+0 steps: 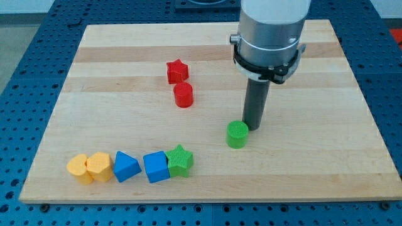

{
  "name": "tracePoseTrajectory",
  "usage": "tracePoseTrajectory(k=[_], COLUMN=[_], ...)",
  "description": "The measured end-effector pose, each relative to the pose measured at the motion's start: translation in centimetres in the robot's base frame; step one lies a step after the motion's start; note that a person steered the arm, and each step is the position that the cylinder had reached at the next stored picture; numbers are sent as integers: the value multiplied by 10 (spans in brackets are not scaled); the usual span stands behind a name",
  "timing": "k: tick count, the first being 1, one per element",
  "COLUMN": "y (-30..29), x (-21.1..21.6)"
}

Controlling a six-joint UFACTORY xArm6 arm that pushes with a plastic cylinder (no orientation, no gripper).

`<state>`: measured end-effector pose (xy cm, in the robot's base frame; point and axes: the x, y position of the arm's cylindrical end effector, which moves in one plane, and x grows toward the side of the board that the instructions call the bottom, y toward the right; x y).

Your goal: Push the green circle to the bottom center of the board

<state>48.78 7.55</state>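
The green circle (237,134) is a short green cylinder standing on the wooden board (326,157), right of the board's middle. My tip (253,128) rests on the board just to the upper right of the green circle, touching or almost touching it. The rod rises from there into the large grey arm body at the view's top.
A red star (177,71) and a red cylinder (183,95) sit left of centre. Along the bottom left lie a yellow block (78,167), a yellow heart-like block (99,166), a blue triangle (126,167), a blue cube (156,167) and a green star (179,160).
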Motion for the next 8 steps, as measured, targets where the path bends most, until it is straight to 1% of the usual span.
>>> tracePoseTrajectory(k=[1, 2, 5, 6, 7, 8], y=[-2, -11, -18, -18, -18, -33], x=[-17, -13, 43, 50, 45, 45])
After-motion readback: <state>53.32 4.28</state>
